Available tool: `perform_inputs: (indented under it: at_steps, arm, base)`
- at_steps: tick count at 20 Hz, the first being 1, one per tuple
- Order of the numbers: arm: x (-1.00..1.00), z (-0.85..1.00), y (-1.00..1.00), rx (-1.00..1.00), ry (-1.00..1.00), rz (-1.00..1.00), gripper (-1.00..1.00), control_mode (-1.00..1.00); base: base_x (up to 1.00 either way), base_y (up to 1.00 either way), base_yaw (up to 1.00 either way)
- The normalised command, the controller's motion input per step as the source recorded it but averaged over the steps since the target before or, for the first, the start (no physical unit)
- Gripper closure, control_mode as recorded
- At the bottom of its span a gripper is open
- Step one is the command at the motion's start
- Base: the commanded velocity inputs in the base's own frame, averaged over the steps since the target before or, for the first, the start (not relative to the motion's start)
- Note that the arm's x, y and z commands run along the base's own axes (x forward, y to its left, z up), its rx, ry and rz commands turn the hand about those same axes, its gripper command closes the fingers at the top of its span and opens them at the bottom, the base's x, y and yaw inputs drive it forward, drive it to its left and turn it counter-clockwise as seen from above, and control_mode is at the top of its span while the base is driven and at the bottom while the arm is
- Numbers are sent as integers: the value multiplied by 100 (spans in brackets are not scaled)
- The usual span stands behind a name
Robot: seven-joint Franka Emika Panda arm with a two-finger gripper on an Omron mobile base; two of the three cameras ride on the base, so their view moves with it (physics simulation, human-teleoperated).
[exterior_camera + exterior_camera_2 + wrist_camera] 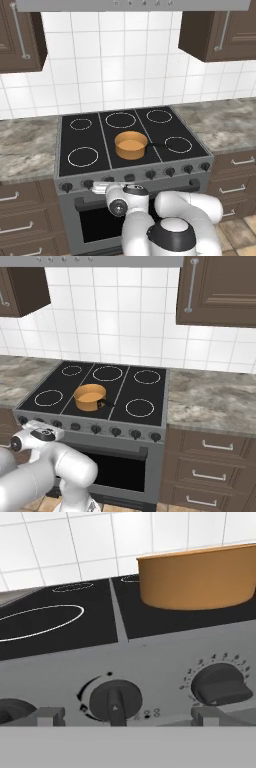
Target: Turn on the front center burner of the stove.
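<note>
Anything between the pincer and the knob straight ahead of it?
No. In the hand view the stretch from the pincer to the knob is bare, with only the stove front panel behind.

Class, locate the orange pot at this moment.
The orange pot sits on the stove's front centre burner, between the front rings; in the hand view it stands above the knob row.

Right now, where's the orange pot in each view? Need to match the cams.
Left base view: pot sits on the front center burner, mid-picture, its dark handle pointing right.
Right base view: pot lies left of middle on the cooktop, again on the front center ring.
Hand view: pot fills the upper right, seen side-on above the knob panel.
Shared landmark: the row of black knobs on the stove front.
</note>
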Motion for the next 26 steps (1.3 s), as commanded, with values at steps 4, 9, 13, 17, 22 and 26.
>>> perform_inputs:
  at_steps: [4, 9, 13, 17, 22, 26]
  arm:
    - [12, -12, 0, 0, 0, 0, -100, -100]
    - [7, -14, 0, 0, 0, 0, -100, -100]
    - [14, -7, 0, 0, 0, 0, -100, -100]
    - [26, -2, 0, 0, 0, 0, -100, -100]
    - [31, -12, 4, 0, 0, 0, -100, -100]
    - [20, -22, 3, 0, 0, 0, -100, -100]
  base:
    - [0, 0, 0]
    - [0, 0, 0]
    - [0, 0, 0]
    - [0, 0, 0]
    - [0, 0, 0]
    - [0, 0, 0]
